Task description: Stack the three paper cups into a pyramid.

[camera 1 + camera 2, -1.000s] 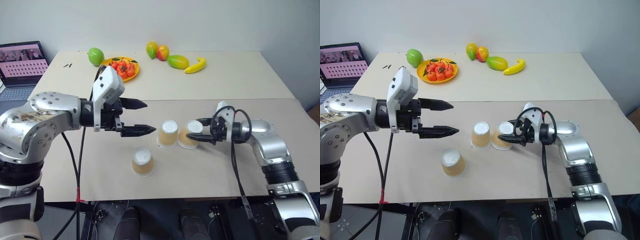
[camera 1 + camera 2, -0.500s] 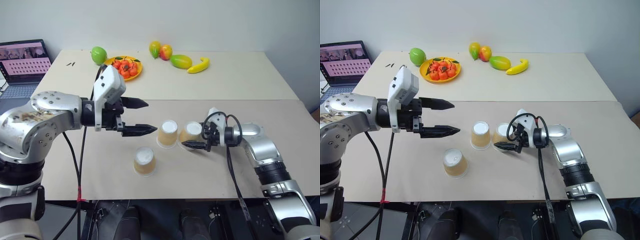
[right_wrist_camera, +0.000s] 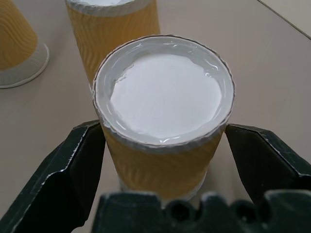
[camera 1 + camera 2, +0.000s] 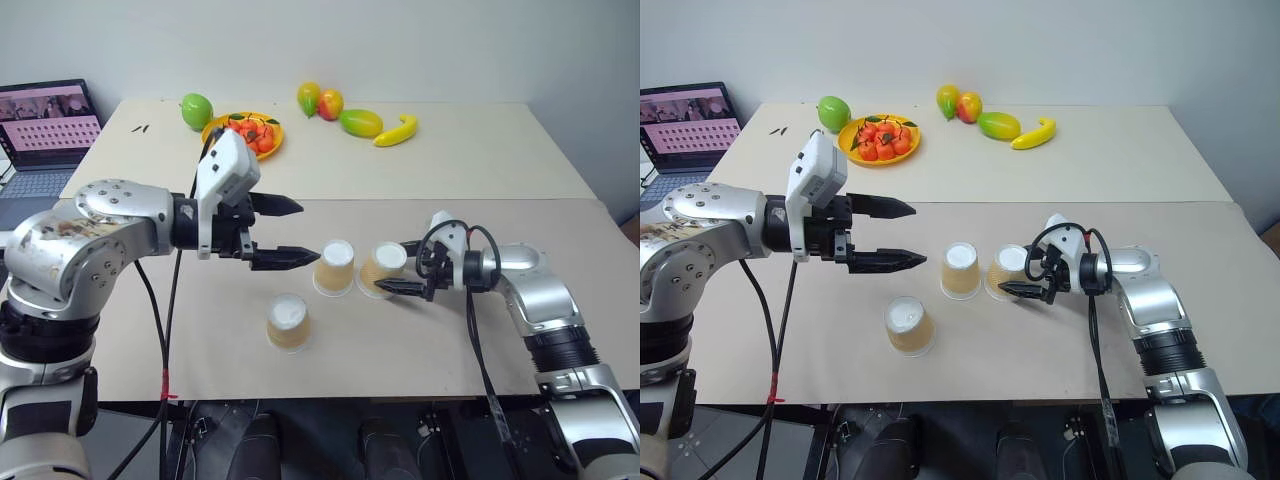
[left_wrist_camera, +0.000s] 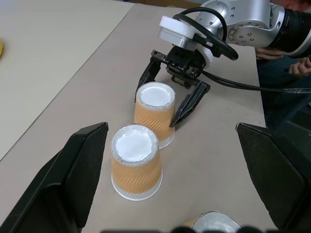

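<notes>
Three tan paper cups stand upside down on the beige tabletop [image 4: 480,330]. Two sit side by side: the middle cup [image 4: 335,267] and the right cup [image 4: 381,269]. A third cup [image 4: 287,321] stands alone, nearer the front and to the left. My right gripper [image 4: 392,267] is open, its fingers [image 3: 63,179] flanking the right cup [image 3: 165,121] low on its sides. Left of the middle cup, my left gripper [image 4: 308,231] hovers open above the table with nothing in it, pointing toward the pair [image 5: 155,109].
A yellow plate of small red fruits [image 4: 262,148], a green mango [image 4: 197,109], more fruit [image 4: 340,110] and a banana [image 4: 397,131] lie on the far table. A laptop [image 4: 45,125] sits at the far left. A seam separates the two tabletops.
My right gripper has opened and let go of the right cup, which now stands beside the middle cup. The left arm has stayed where it was.
</notes>
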Motion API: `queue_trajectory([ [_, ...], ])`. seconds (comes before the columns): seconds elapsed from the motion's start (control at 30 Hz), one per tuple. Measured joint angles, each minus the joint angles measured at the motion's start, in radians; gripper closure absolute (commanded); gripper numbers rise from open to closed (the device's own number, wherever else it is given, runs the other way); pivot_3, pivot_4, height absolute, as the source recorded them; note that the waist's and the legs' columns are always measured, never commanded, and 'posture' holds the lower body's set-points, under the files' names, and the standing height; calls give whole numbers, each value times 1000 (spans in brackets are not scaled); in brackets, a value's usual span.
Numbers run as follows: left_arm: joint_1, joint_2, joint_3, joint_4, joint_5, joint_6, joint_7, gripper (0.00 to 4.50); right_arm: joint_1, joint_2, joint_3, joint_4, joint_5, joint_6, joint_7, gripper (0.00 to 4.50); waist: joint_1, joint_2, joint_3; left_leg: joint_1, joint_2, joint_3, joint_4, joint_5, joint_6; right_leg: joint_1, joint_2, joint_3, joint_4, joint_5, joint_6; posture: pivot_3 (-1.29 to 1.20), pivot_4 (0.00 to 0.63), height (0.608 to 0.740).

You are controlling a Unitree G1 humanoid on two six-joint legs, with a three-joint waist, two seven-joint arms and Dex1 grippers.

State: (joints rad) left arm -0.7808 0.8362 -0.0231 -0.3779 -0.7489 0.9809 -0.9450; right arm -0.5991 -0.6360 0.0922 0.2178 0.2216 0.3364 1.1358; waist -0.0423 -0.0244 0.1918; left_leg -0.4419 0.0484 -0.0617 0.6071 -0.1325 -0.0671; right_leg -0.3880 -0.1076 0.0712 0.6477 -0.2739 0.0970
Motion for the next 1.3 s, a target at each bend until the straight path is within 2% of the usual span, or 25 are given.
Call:
queue_trajectory([
  [0.37,-5,-14,-10,4,19,-13,-12,0,-7,-37,-55,-43,60,70,0,34,0,0,0,0,0,0,0,0,0,0,0,0,0,0,0,0,150,732],
  [0.57,-6,-20,-25,16,26,-17,-17,0,-12,-149,-99,-140,124,161,48,34,3,0,0,0,0,0,0,0,0,0,0,0,0,0,0,0,150,732],
  [0.73,-7,-20,-25,21,38,-18,-20,0,-7,-224,-121,-96,131,158,79,34,3,0,0,0,0,0,0,0,0,0,0,0,0,0,0,0,150,732],
  [0.9,-14,-21,-33,25,44,-20,-27,0,-32,-199,-104,67,54,50,38,34,-4,0,0,0,0,0,0,0,0,0,0,0,0,0,0,0,150,732],
  [1.3,-17,-15,-27,13,40,-15,-10,0,-149,-81,-19,338,-70,-161,38,34,-2,0,0,0,0,0,-1,0,0,0,0,0,-1,0,0,0,150,732],
])
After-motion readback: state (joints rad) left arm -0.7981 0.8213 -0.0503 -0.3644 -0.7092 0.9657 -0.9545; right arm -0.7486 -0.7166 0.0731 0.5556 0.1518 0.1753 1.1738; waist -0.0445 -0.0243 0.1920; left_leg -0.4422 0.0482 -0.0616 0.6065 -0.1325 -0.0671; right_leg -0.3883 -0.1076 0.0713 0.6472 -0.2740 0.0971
